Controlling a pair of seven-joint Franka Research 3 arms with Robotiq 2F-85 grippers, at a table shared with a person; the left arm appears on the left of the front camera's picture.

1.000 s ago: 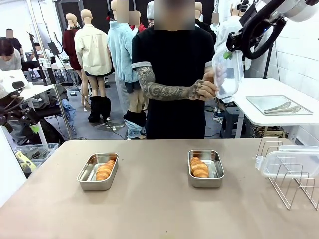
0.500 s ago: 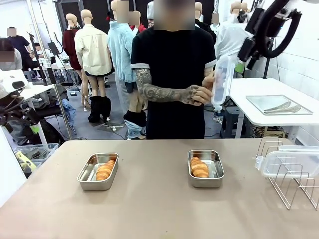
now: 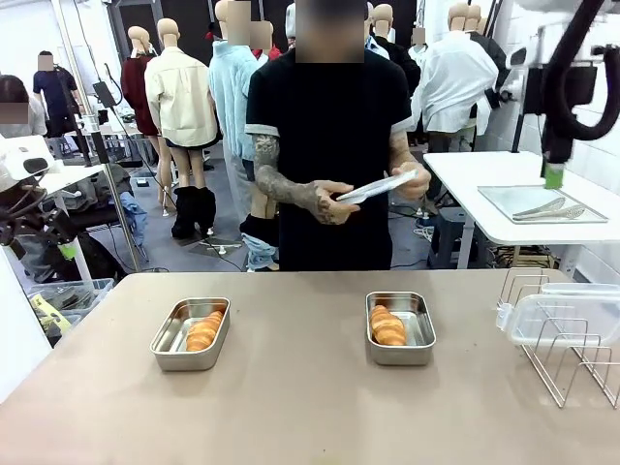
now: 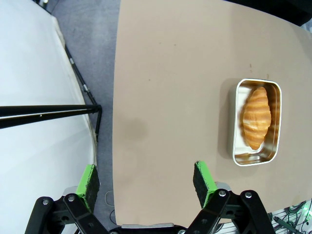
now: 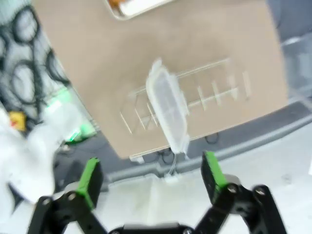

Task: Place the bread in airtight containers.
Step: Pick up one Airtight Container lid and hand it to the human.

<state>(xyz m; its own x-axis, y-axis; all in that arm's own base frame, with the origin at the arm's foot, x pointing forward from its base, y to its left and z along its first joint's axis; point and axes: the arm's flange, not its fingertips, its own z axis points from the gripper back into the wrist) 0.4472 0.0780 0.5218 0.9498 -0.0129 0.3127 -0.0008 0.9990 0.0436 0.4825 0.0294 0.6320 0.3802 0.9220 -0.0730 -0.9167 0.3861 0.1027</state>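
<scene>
On beige table [image 3: 291,407] — two airtight containers [image 3: 170,337] [image 3: 422,327], bread [image 3: 203,330] [image 3: 387,326] inside each. Clear lid [image 3: 378,187] in person's hands [image 3: 327,201]. Left gripper [image 4: 146,179], right gripper [image 5: 151,174] — gaping wide, gripping nothing.

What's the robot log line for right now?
left gripper: open; right gripper: open; lid: in person's hands; tins: uncovered, one croissant each

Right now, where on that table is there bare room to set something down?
The wide stretch of tan table between the left stainless-steel tin and the right stainless-steel tin is bare, as is the near strip before them. The right edge is crowded: a wire rack holds a clear plastic lid.
</scene>
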